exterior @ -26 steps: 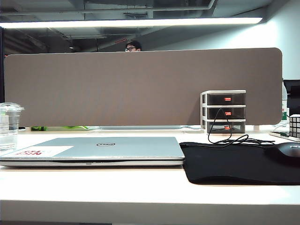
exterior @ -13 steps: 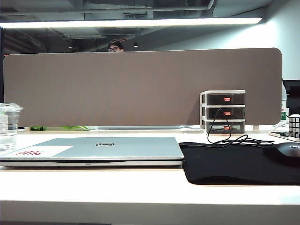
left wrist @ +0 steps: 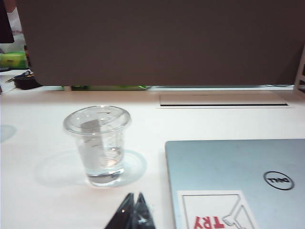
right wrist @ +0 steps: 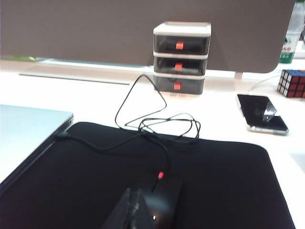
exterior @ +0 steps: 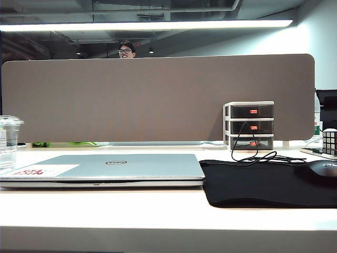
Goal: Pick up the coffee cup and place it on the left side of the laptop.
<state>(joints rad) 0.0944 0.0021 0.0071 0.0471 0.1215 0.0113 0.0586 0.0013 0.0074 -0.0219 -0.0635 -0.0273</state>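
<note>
Both end effectors are closed and empty, left near the coffee cup, right over the mouse mat; with the cup standing left of the laptop, you probably need only confirm placement.

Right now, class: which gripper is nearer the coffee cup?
Left. The left gripper, shut, sits just in front of the coffee cup; the right gripper, shut, is over the black mouse mat, right of the laptop.
</note>
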